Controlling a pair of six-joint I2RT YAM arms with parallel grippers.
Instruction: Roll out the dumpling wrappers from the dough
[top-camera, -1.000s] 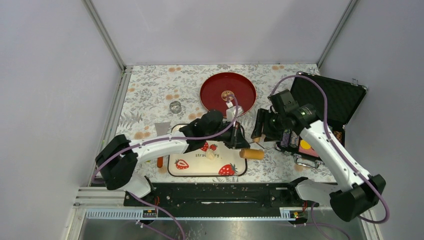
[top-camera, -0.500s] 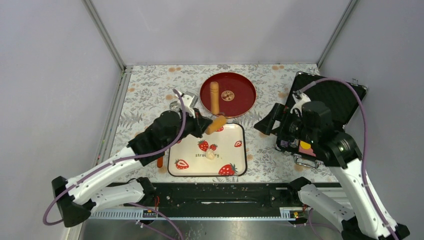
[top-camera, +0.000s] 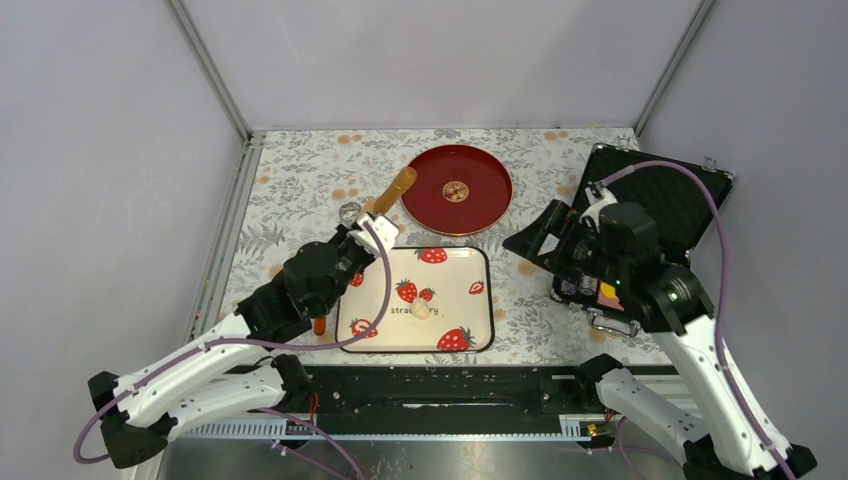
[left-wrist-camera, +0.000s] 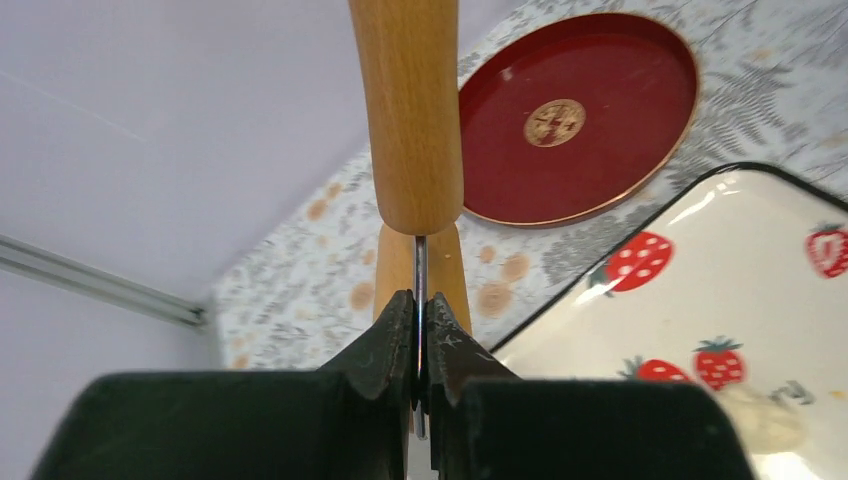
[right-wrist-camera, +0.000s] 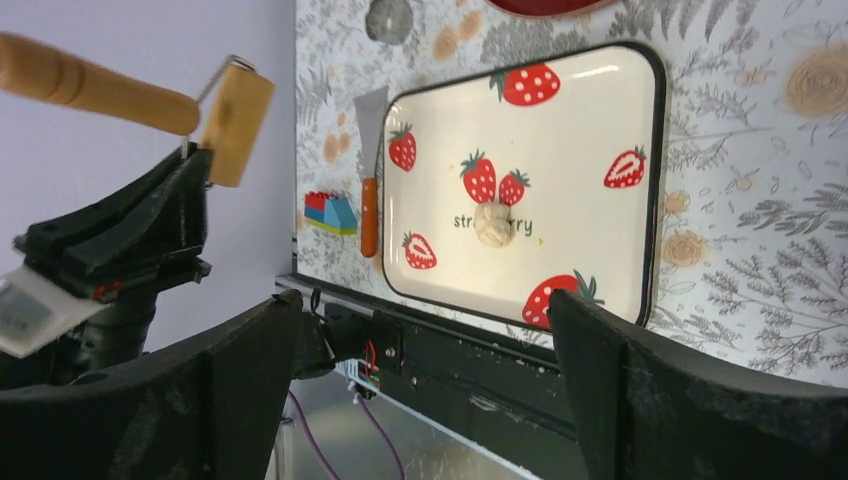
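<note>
- Currently the wooden roller is being pinched by the left gripper: the jaws are being held tight on the thin metal rod of its frame, with the wood standing out beyond the fingertips
- Nothing is being carried by the right gripper, and its jaws are being held wide apart
- The dough is being left as one small rounded lump on the strawberry tray, below and to the right of the left gripper, and ahead of the right gripper, well apart from both
- No dumpling wrappers are being shown yet
- The dough is being judged soft, light and probably sticky, so it is better pressed from above with the roller than gripped; the slim rod is being judged liable to twist in the jaws under load
</note>
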